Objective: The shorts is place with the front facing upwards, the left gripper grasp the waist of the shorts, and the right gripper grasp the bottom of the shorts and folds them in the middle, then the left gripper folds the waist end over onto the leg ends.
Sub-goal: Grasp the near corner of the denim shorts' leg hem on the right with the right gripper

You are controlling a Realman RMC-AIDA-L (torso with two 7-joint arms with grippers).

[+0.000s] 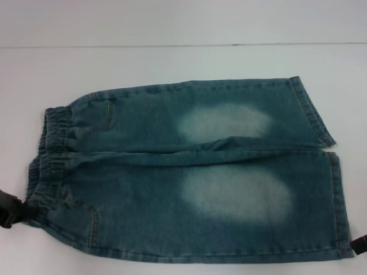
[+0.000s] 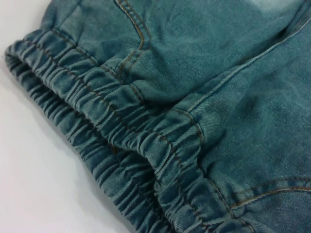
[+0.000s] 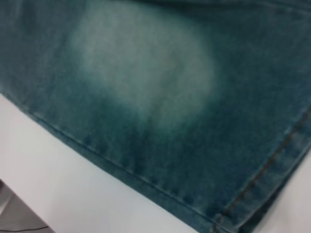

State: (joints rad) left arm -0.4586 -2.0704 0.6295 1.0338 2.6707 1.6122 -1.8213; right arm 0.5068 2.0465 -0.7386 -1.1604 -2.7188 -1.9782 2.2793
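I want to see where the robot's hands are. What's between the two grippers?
In the head view, the near leg of the shorts spans from the left gripper at the waistband to the right gripper by the hem.

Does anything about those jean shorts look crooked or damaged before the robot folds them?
No damage shows. The shorts lie flat, slightly askew: the far leg hem slants, and the elastic waistband is bunched. The left gripper and right gripper sit at the near corners.
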